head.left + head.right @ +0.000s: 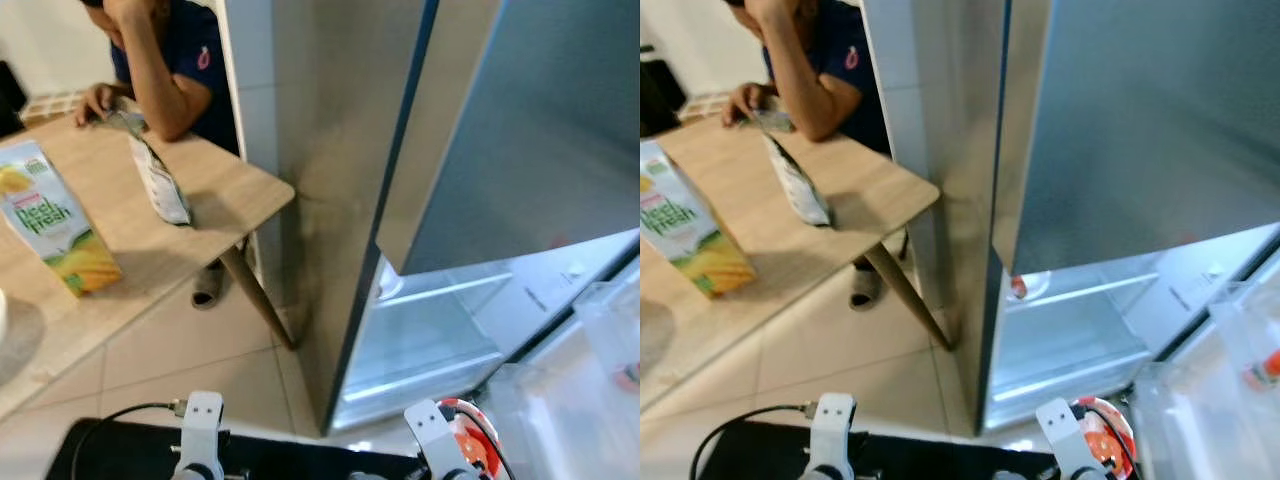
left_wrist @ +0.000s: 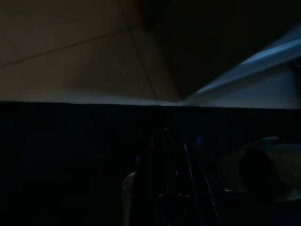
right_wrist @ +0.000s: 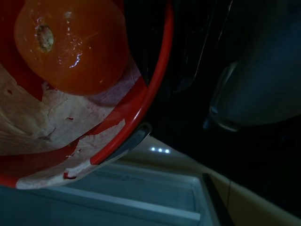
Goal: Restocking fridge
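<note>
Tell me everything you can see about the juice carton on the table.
The juice carton is a tall rectangular paperboard box, white at the top and fading to yellow-orange at its base, with green lettering and a yellow fruit picture near the top. It looks closed and intact. It stands on the light wooden table, apart from the upright snack bag beside it; nothing else touches it.

Only readable thing is the juice carton [image 1: 52, 222] on the wooden table [image 1: 215, 195], over at 9 o'clock: green letters saying "Peel Fresh". The bag's [image 1: 158, 178] print is too blurry.
</note>
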Robot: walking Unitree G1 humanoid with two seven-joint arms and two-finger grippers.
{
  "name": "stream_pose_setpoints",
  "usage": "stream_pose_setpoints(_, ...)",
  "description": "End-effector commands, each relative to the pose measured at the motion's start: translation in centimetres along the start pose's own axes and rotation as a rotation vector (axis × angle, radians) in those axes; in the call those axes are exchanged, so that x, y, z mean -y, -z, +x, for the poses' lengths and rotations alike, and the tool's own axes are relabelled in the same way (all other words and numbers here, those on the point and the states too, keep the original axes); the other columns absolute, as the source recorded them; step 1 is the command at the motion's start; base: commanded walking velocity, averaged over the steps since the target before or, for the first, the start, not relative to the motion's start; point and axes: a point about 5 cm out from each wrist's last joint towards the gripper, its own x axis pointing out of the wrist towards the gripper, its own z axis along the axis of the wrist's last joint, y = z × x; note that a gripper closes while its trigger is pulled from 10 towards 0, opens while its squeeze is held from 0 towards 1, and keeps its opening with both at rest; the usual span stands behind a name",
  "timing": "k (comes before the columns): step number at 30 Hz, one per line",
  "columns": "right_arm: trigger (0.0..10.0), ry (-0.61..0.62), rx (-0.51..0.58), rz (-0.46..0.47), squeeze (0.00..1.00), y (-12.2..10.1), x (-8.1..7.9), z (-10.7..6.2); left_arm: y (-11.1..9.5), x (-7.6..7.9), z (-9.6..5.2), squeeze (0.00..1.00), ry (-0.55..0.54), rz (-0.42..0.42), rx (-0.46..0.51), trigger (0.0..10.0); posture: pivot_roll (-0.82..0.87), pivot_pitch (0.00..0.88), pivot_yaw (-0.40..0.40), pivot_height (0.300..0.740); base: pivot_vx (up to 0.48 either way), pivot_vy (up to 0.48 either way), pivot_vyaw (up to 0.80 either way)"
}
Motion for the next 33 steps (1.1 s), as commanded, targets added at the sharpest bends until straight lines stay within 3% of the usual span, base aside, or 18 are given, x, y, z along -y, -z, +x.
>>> stream_pose_setpoints(1, 10.0, -0.014, 0.012, -0.019, 0.00, -0.17, -0.38, 0.03, 0.45, -0.17, -0.24, 0.00, -0.005, -0.002, -0.014, 10.0, -0.15, 0.124, -0.003, 0.740, 0.000, -0.330, 0.80)
stream_pose_setpoints(6, 10.0, -0.014, 0.013, -0.016, 0.00, -0.23, -0.48, 0.06, 0.46, -0.19, -0.26, 0.00, -0.005, -0.002, -0.013, 10.0, -0.15, 0.125, -0.003, 0.740, 0.000, -0.328, 0.80)
stream_pose_setpoints(11, 10.0, 0.000, 0.007, 0.019, 0.00, -0.13, -0.36, 0.05, 0.46, -0.23, -0.31, 0.00, -0.004, 0.006, -0.011, 10.0, -0.15, 0.127, 0.000, 0.740, 0.000, -0.320, 0.00)
stream_pose_setpoints(33, 10.0, 0.004, 0.005, 0.017, 0.00, 0.00, -0.40, 0.01, 0.05, -0.28, -0.28, 0.00, 0.018, 0.037, 0.010, 10.0, -0.16, 0.116, 0.012, 0.740, 0.000, -0.013, 0.00)
